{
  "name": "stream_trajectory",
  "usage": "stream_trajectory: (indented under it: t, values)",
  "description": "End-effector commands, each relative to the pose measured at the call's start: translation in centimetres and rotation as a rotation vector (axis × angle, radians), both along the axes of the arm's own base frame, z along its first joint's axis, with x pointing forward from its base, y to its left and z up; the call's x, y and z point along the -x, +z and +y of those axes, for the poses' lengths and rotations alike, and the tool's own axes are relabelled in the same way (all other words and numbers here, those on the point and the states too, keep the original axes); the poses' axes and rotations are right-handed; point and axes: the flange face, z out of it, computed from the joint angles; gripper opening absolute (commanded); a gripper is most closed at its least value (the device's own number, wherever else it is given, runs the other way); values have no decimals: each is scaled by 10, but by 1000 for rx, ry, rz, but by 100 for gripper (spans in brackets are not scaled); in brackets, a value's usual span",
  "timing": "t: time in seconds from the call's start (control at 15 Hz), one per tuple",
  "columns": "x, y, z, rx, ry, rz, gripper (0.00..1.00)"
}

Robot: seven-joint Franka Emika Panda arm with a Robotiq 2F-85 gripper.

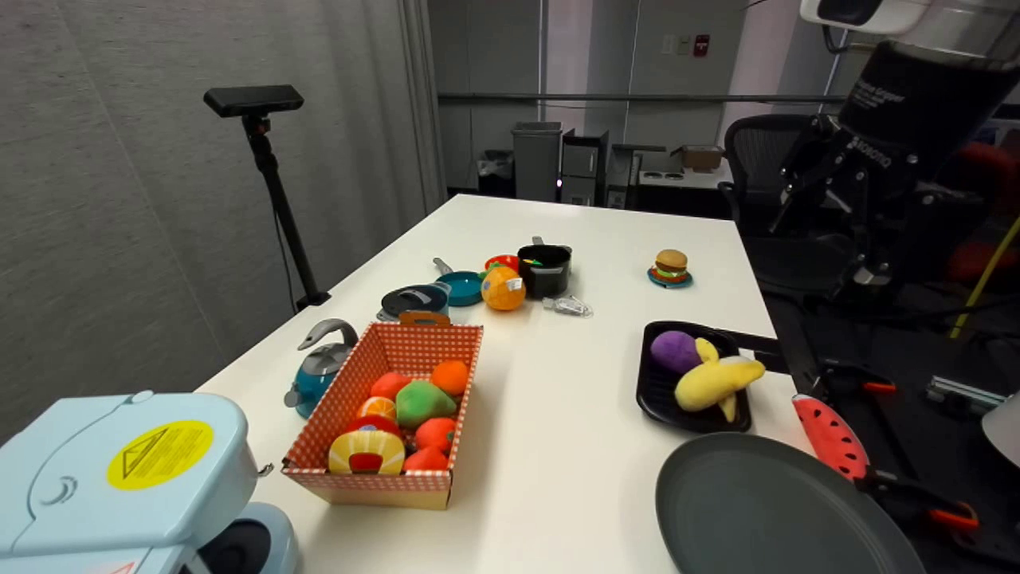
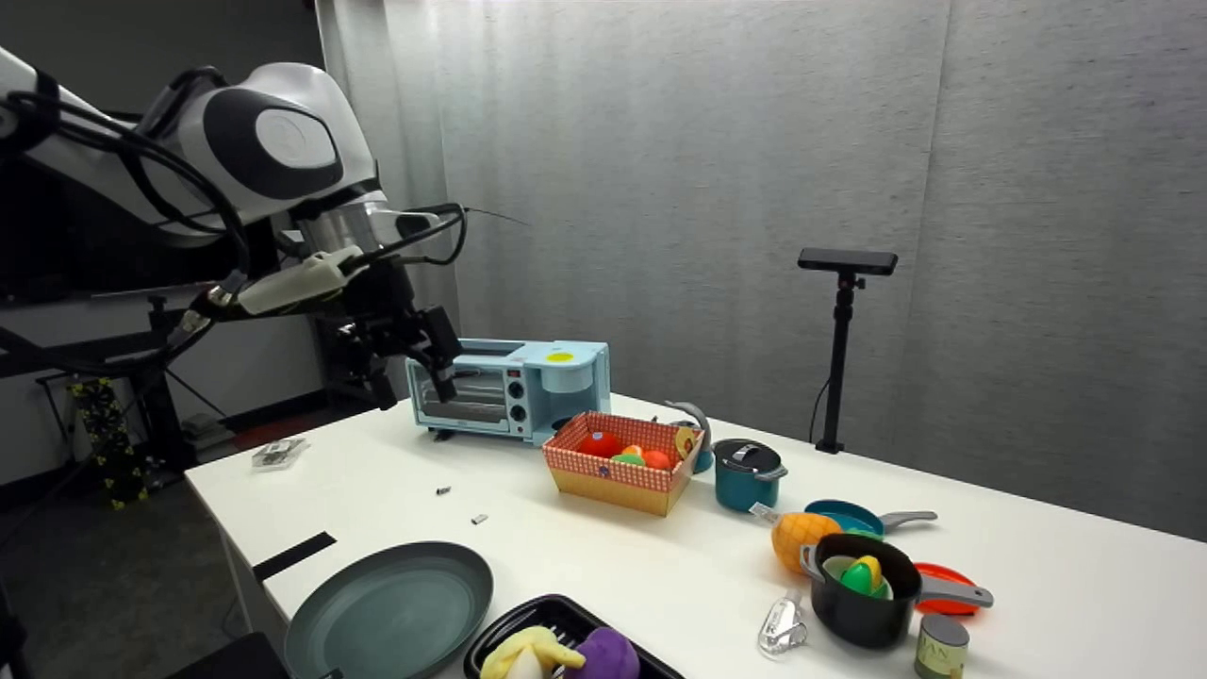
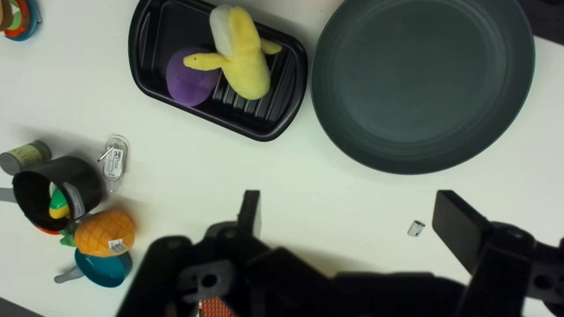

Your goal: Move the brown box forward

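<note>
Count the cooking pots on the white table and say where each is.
2: a teal lidded pot near the brown box, and a black pot beside the orange toy pineapple. No third pot shows in any view.

Wrist view downward onto table [image 3: 273,171]

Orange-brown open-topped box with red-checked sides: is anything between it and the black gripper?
Nothing visible stands between the open gripper and the box, though the wrist view shows only a sliver of it.
</note>
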Motion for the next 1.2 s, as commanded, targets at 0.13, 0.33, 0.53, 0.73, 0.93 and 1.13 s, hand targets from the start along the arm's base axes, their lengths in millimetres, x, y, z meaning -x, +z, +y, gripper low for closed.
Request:
stream_trajectory:
  t: [0.13, 0.33, 0.53, 0.73, 0.93, 1.13]
  values:
    - [-21, -7, -25, -54, -4, -110, 100]
    - [-31, -4, -32, -95, 0, -156, 100]
    - [-43, 5, -37, -148, 4, -200, 100]
    - [-51, 8, -42, -178, 5, -204, 100]
    - [-47, 6, -44, -161, -3, -190, 100]
    - [-48, 8, -47, -167, 5, -190, 100]
